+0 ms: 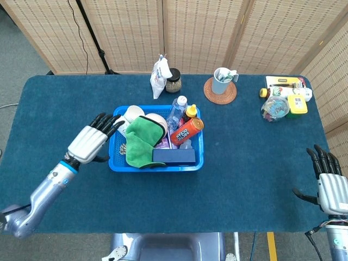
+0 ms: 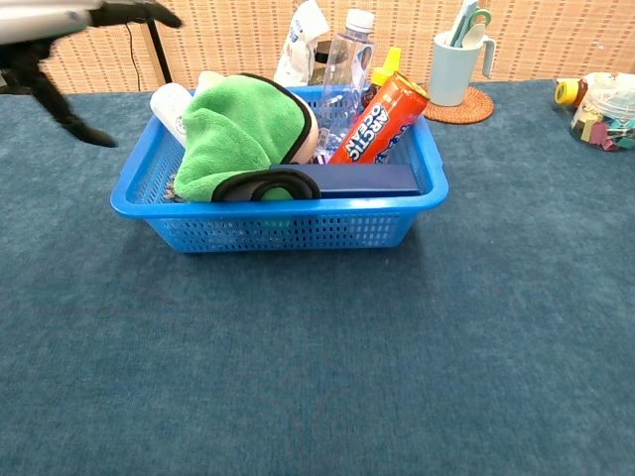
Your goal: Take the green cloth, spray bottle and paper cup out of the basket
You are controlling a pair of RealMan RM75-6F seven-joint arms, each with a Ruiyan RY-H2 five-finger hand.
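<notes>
The blue basket [image 1: 116, 165] stands mid-table, packed full. A green cloth [image 1: 140, 142] with black trim is draped over its left half, seen from the front as cloth [image 2: 243, 134]. A yellow-topped spray bottle [image 1: 191, 112] stands at the back, between a clear bottle [image 1: 176, 110] and an orange can [image 1: 186, 131]. A white paper cup [image 1: 134, 113] lies at the back left, partly under the cloth. My left hand [image 1: 92, 140] hovers open at the basket's left rim, fingers spread toward the cloth; it shows blurred as hand [image 2: 55, 25]. My right hand [image 1: 329, 187] is open at the table's right front edge.
A dark blue box [image 1: 174, 156] lies along the basket's front wall. Behind the basket stand a white bag [image 1: 160, 76] and a jar [image 1: 173, 82]. A mug on a coaster [image 1: 222, 82] and small clutter [image 1: 283, 100] sit at the back right.
</notes>
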